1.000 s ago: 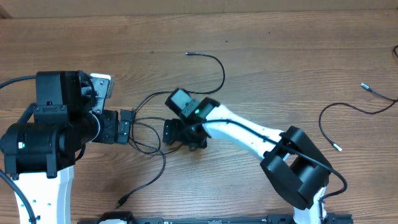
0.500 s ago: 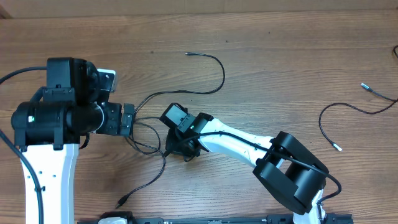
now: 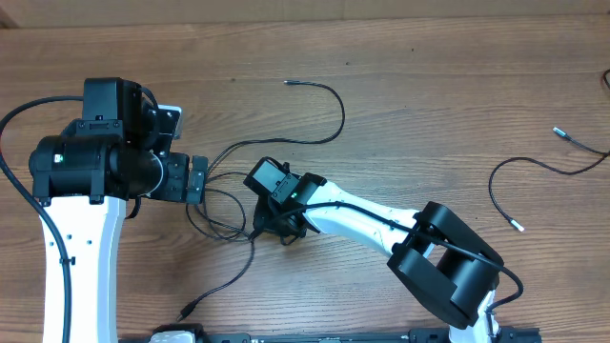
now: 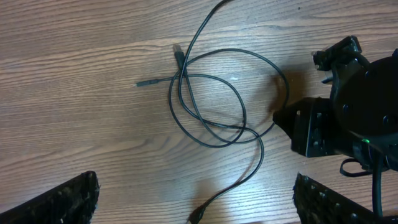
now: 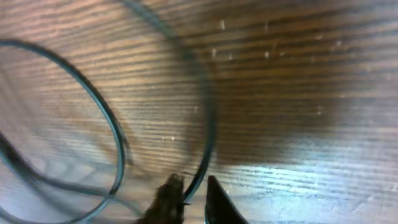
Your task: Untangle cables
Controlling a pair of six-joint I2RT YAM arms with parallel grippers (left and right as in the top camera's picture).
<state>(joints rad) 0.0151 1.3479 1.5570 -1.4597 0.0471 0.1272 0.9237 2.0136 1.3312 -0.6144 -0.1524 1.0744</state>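
Observation:
The tangled black cables (image 3: 221, 202) loop on the wooden table between the two arms. In the left wrist view the cable loops (image 4: 211, 93) cross each other, with a plug end (image 4: 176, 48) at the top. One strand (image 3: 329, 110) runs up to a free end at the back, and a tail (image 3: 214, 286) leads toward the front edge. My right gripper (image 3: 270, 227) is at the right side of the tangle. It is shut on a cable strand (image 5: 200, 168) that passes between its fingertips (image 5: 176, 182). My left gripper (image 3: 197, 179) hovers open just left of the loops, nothing between its fingers (image 4: 68, 198).
Two separate black cables lie at the right: one curved (image 3: 510, 176), one near the right edge (image 3: 577, 143). The right arm (image 3: 381, 214) stretches diagonally across the front middle. The left arm's base (image 3: 81, 238) stands at the left.
The right gripper lowered slightly at the tangle and shut on a strand. The left arm swung slightly toward the back, its gripper staying open.

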